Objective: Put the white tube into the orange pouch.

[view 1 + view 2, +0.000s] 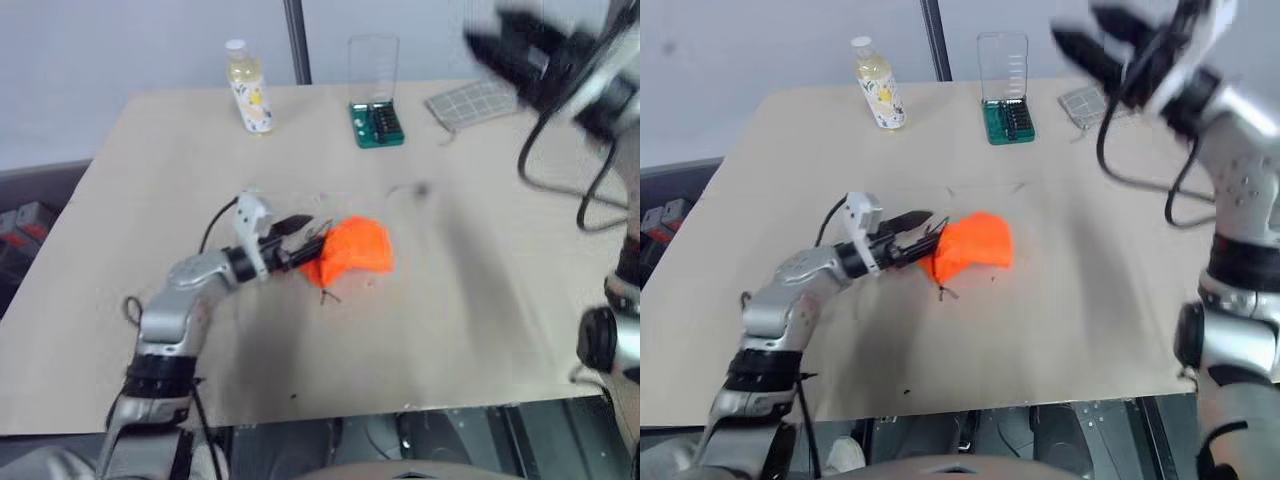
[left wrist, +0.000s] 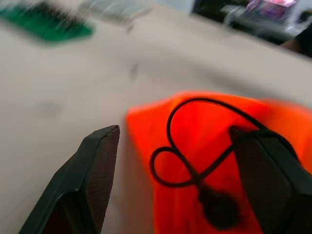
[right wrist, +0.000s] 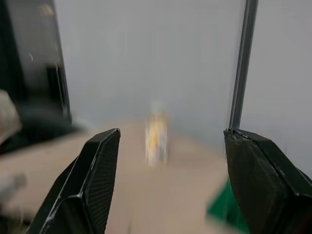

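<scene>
Both sets of fingers spread, nothing held: left gripper (image 1: pixel 925 228) beside the orange pouch (image 1: pixel 975 245), right gripper (image 1: pixel 1095 35) raised. Could snag the drawstring (image 2: pixel 195 146) (looped between the fingers) and drag the pouch across the counter (image 1: pixel 1090 300).

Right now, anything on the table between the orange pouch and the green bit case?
Nothing. In the left eye view the stretch of table from the orange pouch back to the green bit case is bare tabletop.

no legible text anywhere, bottle (image 1: pixel 247 86) label print (perhaps a pattern) too blurred to read
</scene>
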You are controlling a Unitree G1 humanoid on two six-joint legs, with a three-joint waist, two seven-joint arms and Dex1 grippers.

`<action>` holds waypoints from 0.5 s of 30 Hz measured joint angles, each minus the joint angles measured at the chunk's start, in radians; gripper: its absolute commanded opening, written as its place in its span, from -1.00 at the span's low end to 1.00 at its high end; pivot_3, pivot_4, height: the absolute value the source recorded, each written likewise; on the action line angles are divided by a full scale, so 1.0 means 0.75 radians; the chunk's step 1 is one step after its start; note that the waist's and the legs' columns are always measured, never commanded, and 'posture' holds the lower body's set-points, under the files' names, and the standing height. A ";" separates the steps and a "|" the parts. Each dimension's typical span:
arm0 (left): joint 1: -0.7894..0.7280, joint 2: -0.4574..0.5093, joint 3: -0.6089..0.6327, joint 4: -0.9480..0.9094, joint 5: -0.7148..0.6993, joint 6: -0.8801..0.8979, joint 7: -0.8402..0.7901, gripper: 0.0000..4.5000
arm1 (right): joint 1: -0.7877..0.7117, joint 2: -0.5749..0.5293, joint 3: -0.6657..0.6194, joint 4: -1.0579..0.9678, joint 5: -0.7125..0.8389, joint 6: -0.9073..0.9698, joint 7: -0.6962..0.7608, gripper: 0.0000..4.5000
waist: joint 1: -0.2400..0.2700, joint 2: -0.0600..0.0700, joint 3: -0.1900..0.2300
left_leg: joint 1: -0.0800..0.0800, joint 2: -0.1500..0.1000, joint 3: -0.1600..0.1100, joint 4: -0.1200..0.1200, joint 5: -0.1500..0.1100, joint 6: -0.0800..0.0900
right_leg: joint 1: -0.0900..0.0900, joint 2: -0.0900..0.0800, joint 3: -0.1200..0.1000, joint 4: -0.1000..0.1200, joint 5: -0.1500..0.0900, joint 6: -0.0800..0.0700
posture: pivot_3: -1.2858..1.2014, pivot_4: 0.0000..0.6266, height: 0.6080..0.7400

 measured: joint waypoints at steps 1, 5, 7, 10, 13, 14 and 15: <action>0.044 0.029 0.025 -0.017 -0.001 0.008 0.001 0.65 | 0.082 -0.025 0.002 -0.014 -0.002 0.003 0.028 0.53 | 0.002 0.001 0.001 | 0.000 0.000 0.001 0.000 0.000 0.000 | 0.000 0.000 0.000 0.000 0.000 0.000 | 0.03 -0.52 1.00; 0.293 0.143 0.175 -0.106 -0.011 0.038 0.000 0.65 | 0.464 -0.165 0.016 -0.054 -0.065 -0.076 0.227 0.53 | 0.018 0.001 0.001 | 0.003 0.002 0.003 0.000 -0.003 0.005 | 0.002 -0.001 0.002 0.001 0.000 0.000 | 0.03 -0.52 1.00; 0.389 0.166 0.220 -0.139 -0.012 0.048 0.000 0.65 | 0.561 -0.168 0.013 -0.030 -0.097 -0.159 0.295 0.53 | 0.019 0.001 0.001 | 0.005 0.003 0.005 0.000 -0.004 0.006 | 0.003 -0.002 0.003 0.002 0.000 0.000 | 0.03 -0.52 1.00; 0.620 0.184 0.305 -0.217 -0.010 0.040 -0.015 0.65 | 0.751 -0.190 0.009 0.106 -0.174 -0.333 0.435 0.53 | 0.023 0.001 0.002 | 0.017 0.007 0.005 0.000 -0.005 0.007 | 0.018 -0.001 0.001 -0.006 0.000 0.000 | 0.03 -0.52 1.00; 0.763 0.174 0.374 -0.262 -0.011 0.013 -0.022 0.65 | 0.835 -0.218 0.002 0.309 -0.256 -0.470 0.540 0.53 | 0.028 0.006 0.006 | 0.024 0.008 0.008 0.000 -0.006 0.008 | 0.027 -0.001 0.002 -0.011 -0.003 -0.005 | 0.03 -0.52 1.00; 0.789 0.160 0.384 -0.281 -0.011 0.008 -0.013 0.65 | 0.836 -0.221 -0.009 0.362 -0.265 -0.526 0.578 0.53 | 0.028 0.006 0.006 | 0.025 0.009 0.009 0.000 -0.005 0.008 | 0.028 -0.001 0.002 -0.011 -0.003 -0.005 | 0.03 -0.52 1.00; 0.821 0.124 0.387 -0.318 -0.012 -0.003 0.006 0.65 | 0.833 -0.224 -0.039 0.440 -0.269 -0.601 0.632 0.53 | 0.028 0.006 0.006 | 0.027 0.010 0.009 0.001 -0.005 0.008 | 0.031 0.000 0.002 -0.012 -0.003 -0.005 | 0.03 -0.52 1.00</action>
